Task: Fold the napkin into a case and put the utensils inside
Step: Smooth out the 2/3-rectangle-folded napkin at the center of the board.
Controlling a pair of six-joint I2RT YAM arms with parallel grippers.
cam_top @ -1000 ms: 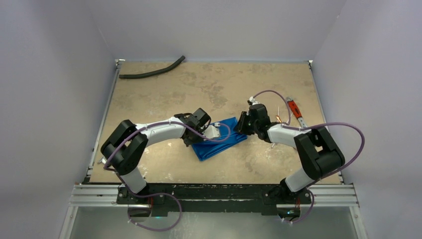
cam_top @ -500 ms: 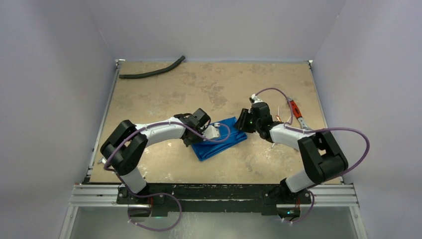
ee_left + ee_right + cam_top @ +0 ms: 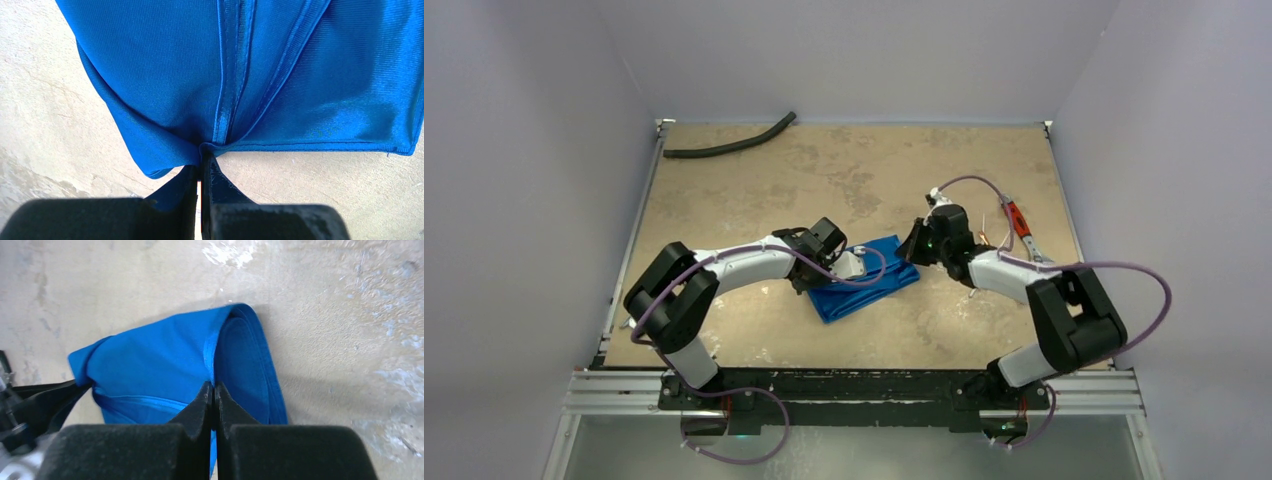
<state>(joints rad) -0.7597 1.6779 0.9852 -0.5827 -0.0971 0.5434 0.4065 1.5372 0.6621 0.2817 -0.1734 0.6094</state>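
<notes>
The blue napkin (image 3: 871, 287) lies folded into an oblong, slanted bundle at the table's middle. My left gripper (image 3: 855, 264) is shut on a bunched edge of the napkin (image 3: 165, 80), its fingertips (image 3: 202, 152) pinching the hem low over the table. My right gripper (image 3: 912, 250) is at the bundle's far right end, shut with its tips (image 3: 214, 386) on the hem of the napkin's (image 3: 150, 365) top fold. The utensils (image 3: 984, 239) show only as thin copper glints behind the right arm, mostly hidden.
A red-handled grey wrench (image 3: 1017, 221) lies right of the right wrist near the table's right edge. A black curved hose (image 3: 729, 143) rests at the back left. Purple cables loop over both arms. White walls close in the table.
The right gripper's jaws stood apart at the napkin's right end and have now closed on its fold. Its elbow has drifted slightly right. The left arm has held still.
</notes>
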